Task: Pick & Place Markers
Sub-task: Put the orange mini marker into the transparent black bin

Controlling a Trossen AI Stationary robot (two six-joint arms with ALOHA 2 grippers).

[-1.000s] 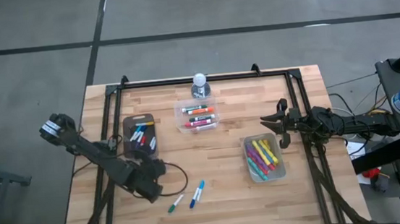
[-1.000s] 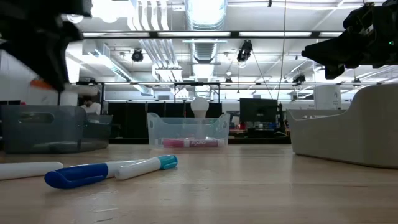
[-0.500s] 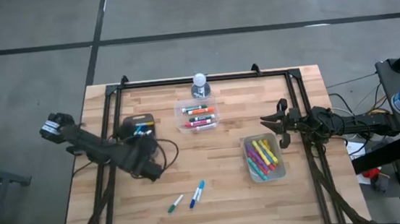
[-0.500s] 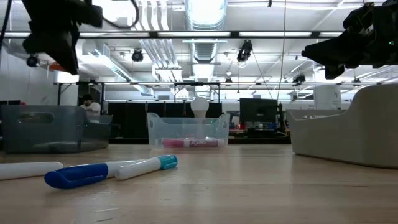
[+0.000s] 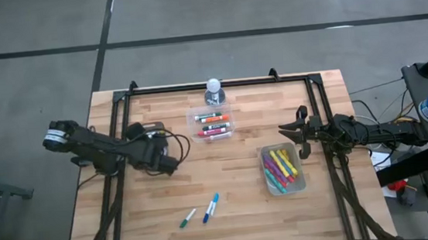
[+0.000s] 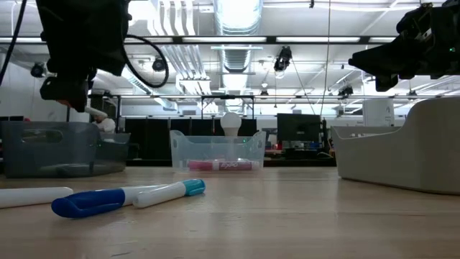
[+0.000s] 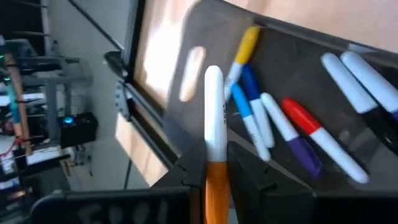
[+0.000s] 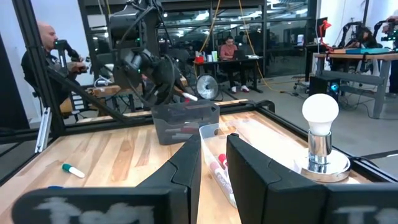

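Marker (image 7: 213,134) — white body, orange cap — between fingers (image 7: 193,168).

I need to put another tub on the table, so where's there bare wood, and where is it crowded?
Bare wood lies between the clear tub and the three loose markers, and along the near edge right of them. The far-right corner is bare too. It is crowded at the left: the left claw holds a marker over the dark tray. The right claw hangs by the right-hand tub.
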